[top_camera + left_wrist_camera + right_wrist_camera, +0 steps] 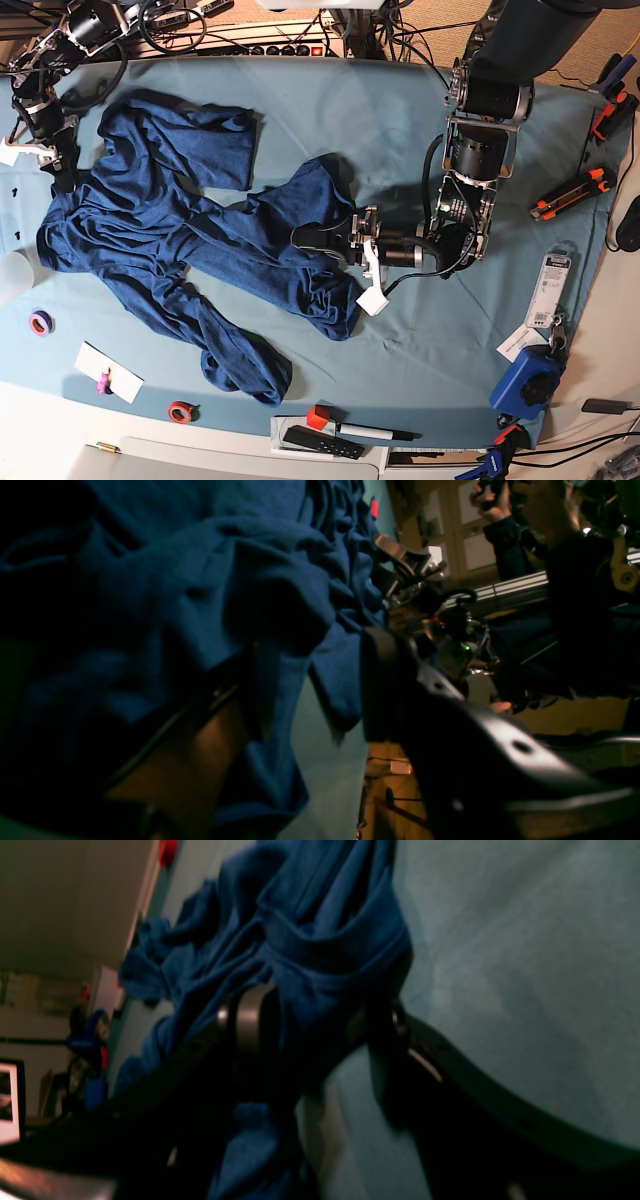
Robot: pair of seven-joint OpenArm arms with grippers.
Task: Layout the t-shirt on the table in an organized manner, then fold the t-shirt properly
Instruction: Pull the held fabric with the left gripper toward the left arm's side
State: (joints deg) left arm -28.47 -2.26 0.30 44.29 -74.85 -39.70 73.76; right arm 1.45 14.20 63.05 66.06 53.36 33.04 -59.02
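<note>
Beyond and below the fingers of the left gripper (325, 238), near the middle of the table (400, 110), sits a bunched fold of the t-shirt (190, 235); the wrist view shows the two fingers standing apart with an open gap, so the jaws are not yet closed on any fabric. At the far left corner of the base view, the right gripper (55, 165) has shirt fabric draped across and between its two fingers; its wrist view shows the cloth lying loosely in a fairly wide gap, and whether it is clamped or merely resting there cannot be told. The two arms sit at opposite ends of the garment, which suits stretching it flat. Judged from its lie, the t-shirt is not yet laid out: it sprawls rumpled across the left half of the teal-covered table, twisted into ropey folds, one end trailing toward the front edge. Around it lie a roll of purple tape (40, 323), a red tape ring (180, 411), a white card (108, 372), a marker (370, 432), orange-handled cutters (570, 196) and a blue clamp (527, 385). A packaged item (550, 285) by the right edge carries print too small to read; no other writing is legible.
</note>
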